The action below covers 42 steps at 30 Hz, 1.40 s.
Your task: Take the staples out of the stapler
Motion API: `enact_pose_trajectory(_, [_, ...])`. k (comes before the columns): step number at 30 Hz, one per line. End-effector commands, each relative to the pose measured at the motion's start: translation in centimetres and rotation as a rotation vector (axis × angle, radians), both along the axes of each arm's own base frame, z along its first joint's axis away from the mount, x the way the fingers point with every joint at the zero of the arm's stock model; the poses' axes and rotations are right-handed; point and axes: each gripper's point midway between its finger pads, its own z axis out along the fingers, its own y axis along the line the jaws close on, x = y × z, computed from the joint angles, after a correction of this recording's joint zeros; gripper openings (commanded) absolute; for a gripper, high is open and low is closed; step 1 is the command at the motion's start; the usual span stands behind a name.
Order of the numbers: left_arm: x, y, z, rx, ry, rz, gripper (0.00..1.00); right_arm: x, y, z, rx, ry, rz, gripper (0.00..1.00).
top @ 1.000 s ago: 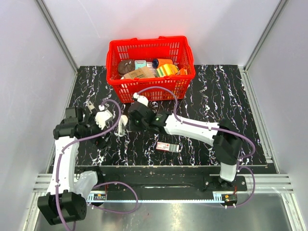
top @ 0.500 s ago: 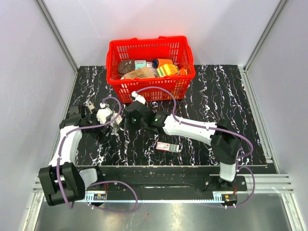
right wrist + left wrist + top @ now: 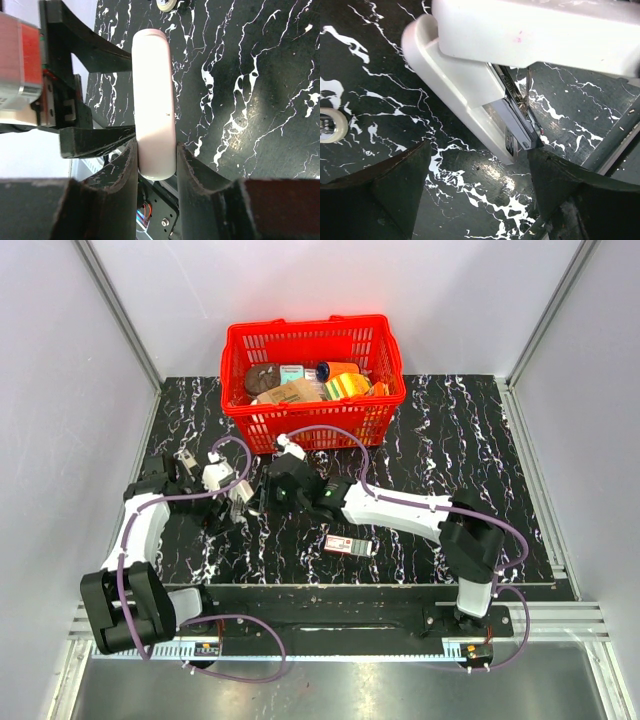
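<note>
The off-white stapler (image 3: 155, 100) is hinged open above the black marbled table. My right gripper (image 3: 156, 160) is shut on its rounded end. In the left wrist view the white top cover (image 3: 535, 30) stands over the white base (image 3: 455, 75), with the darker metal inner rail (image 3: 517, 120) bare between them. I cannot tell whether staples lie in the rail. My left gripper (image 3: 477, 170) is open, its fingers (image 3: 395, 185) spread just below the stapler's metal tip, touching nothing. In the top view both grippers meet at the stapler (image 3: 240, 502), left of centre.
A red basket (image 3: 385, 390) full of items stands at the back. A small red-and-white box (image 3: 348, 545) lies near the front middle. A small white ring (image 3: 330, 125) and other small bits (image 3: 187, 458) lie by the left arm.
My left arm has swung forward and its open gripper has closed in on the stapler. My right gripper, still holding the stapler, has shifted slightly.
</note>
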Motion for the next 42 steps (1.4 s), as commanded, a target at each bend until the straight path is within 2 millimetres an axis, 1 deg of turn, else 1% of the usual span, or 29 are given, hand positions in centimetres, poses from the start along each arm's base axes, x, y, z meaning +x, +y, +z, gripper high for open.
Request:
enact_pose_trajectory(1, [0.2,-0.4,0.9,-0.027,-0.033,-0.064,0.81,0.1,0.4,6.3,0.161,-0.062,-0.005,0.0])
enact_pose_trajectory(4, [0.0,-0.4,1.0,-0.027,-0.035,-0.073,0.8,0.1,0.2,6.7,0.169,-0.065,-0.008,0.0])
enact_pose_trajectory(8, [0.3,-0.7,1.9,-0.043,-0.06,-0.076,0.78,-0.2,0.4,6.9,0.181,-0.06,0.009,0.0])
enact_pose_trajectory(10, [0.3,-0.9,2.3,-0.053,-0.068,-0.082,0.75,-0.4,0.4,6.8,0.184,-0.053,0.016,0.0])
enact_pose_trajectory(13, [0.3,-1.0,2.3,-0.051,-0.071,-0.093,0.64,-0.7,0.5,6.6,0.186,-0.044,0.025,0.0])
enact_pose_trajectory(14, [0.2,-1.0,2.3,-0.05,-0.073,-0.101,0.59,-0.7,0.5,6.7,0.19,-0.042,0.025,0.0])
enact_pose_trajectory(16, [0.0,-0.9,2.2,-0.043,-0.071,-0.122,0.42,-0.7,0.4,6.5,0.185,-0.038,0.024,0.0])
enact_pose_trajectory(18, [-0.4,-1.0,1.9,-0.041,-0.052,-0.145,0.33,-0.7,0.3,6.5,0.186,-0.04,0.021,0.0])
enact_pose_trajectory(19, [-0.6,-1.0,1.9,-0.041,-0.043,-0.152,0.31,-0.8,0.3,6.5,0.187,-0.038,0.023,0.0])
enact_pose_trajectory(23, [-0.9,-1.0,1.6,-0.052,-0.017,-0.157,0.29,-0.9,0.5,6.0,0.184,-0.027,0.034,0.0])
enact_pose_trajectory(27, [-0.3,-0.8,2.0,-0.041,-0.048,-0.139,0.27,-1.1,0.5,5.2,0.164,-0.025,0.043,0.0])
enact_pose_trajectory(31, [0.8,0.4,1.8,0.025,-0.112,-0.091,0.24,-1.3,-0.2,3.7,0.128,-0.029,0.052,0.0])
enact_pose_trajectory(34, [1.7,1.3,1.6,0.084,-0.174,-0.056,0.2,-2.1,-0.4,2.6,0.116,-0.009,0.086,0.0])
enact_pose_trajectory(39, [2.9,2.8,1.7,0.165,-0.256,-0.002,0.11,-2.8,-0.5,0.9,0.089,0.009,0.125,0.0])
enact_pose_trajectory(42, [3.6,3.5,1.9,0.206,-0.299,0.023,0.09,-2.9,-0.8,0.2,0.073,0.008,0.134,0.0])
